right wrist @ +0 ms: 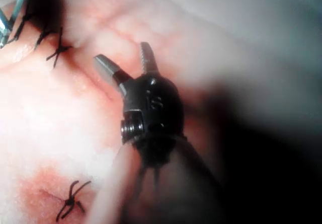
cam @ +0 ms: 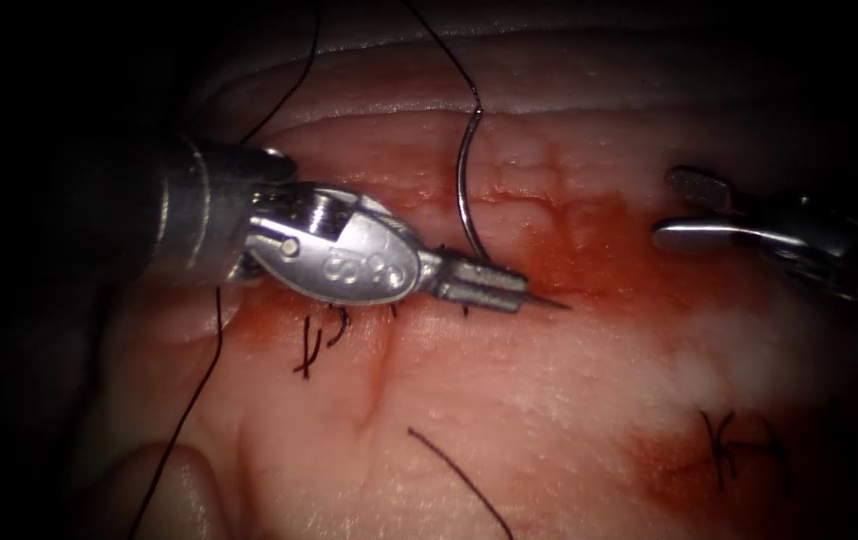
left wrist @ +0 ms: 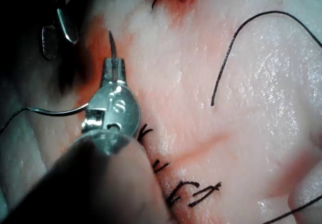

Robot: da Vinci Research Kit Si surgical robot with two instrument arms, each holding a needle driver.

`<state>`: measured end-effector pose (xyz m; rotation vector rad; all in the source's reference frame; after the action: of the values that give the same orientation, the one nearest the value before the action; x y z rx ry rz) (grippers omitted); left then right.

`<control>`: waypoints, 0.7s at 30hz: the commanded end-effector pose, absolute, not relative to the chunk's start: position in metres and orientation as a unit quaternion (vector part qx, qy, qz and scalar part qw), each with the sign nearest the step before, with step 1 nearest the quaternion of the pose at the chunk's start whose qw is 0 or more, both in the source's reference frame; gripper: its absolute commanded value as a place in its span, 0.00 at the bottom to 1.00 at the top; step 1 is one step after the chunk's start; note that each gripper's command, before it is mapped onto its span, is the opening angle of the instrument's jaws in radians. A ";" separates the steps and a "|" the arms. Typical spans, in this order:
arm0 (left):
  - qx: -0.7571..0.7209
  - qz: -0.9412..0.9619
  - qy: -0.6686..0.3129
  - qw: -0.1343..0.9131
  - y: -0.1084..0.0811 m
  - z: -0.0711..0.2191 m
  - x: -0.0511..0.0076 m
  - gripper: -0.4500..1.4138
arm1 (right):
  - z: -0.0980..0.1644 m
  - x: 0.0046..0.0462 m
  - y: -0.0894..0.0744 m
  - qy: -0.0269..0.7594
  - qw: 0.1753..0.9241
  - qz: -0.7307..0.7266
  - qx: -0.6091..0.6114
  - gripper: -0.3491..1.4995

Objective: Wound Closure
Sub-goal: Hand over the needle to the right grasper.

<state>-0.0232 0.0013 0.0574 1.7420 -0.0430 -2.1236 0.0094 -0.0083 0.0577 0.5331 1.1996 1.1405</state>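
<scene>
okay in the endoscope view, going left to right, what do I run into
Left tool, jaws shut on the needle near its point → needle's curve rising free above the tissue → red fluid → right tool, jaws open, holding nothing.

curved needle (cam: pixel 464 190) held near its tip above the tissue (cam: pixel 549 400), thread (cam: pixel 444 50) trailing from its tail.

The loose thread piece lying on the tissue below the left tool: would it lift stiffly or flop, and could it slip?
The loose thread piece lies in a soft curve on the tissue, so it would probably flop. It looks thin, likely very light. The surface around it glistens and red fluid is nearby, so it may cling or slip between the fingers.
</scene>
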 end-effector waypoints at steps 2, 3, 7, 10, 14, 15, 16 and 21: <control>0.628 -0.747 -0.025 0.219 0.001 0.058 -0.0238 0.00 | 0.058 0.0116 -0.009 0.538 0.612 0.508 0.279 0.62; 0.632 -0.741 -0.027 0.227 0.001 0.058 -0.0238 0.00 | 0.058 0.0120 -0.009 0.541 0.601 0.510 0.293 0.63; 0.655 -0.711 -0.027 0.253 0.000 0.059 -0.0242 0.00 | 0.058 0.0138 -0.009 0.553 0.562 0.508 0.346 0.65; 0.672 -0.688 -0.025 0.272 0.000 0.059 -0.0244 0.00 | 0.058 0.0153 -0.010 0.557 0.548 0.500 0.373 0.67; 0.687 -0.657 -0.026 0.311 -0.001 0.059 -0.0244 0.00 | 0.058 0.0170 -0.010 0.576 0.519 0.488 0.401 0.71; 0.689 -0.649 -0.032 0.321 -0.001 0.059 -0.0244 0.00 | 0.057 0.0174 -0.010 0.579 0.512 0.483 0.412 0.71; 0.691 -0.644 -0.034 0.325 -0.001 0.059 -0.0244 0.00 | 0.057 0.0177 -0.010 0.579 0.507 0.481 0.420 0.70; 0.698 -0.630 -0.037 0.338 -0.002 0.059 -0.0245 0.00 | 0.057 0.0194 -0.010 0.585 0.487 0.469 0.448 0.70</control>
<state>-0.0240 -0.0016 0.0586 1.8191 -0.0970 -1.6398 0.0186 -0.0101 0.0566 1.0869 1.4249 1.1432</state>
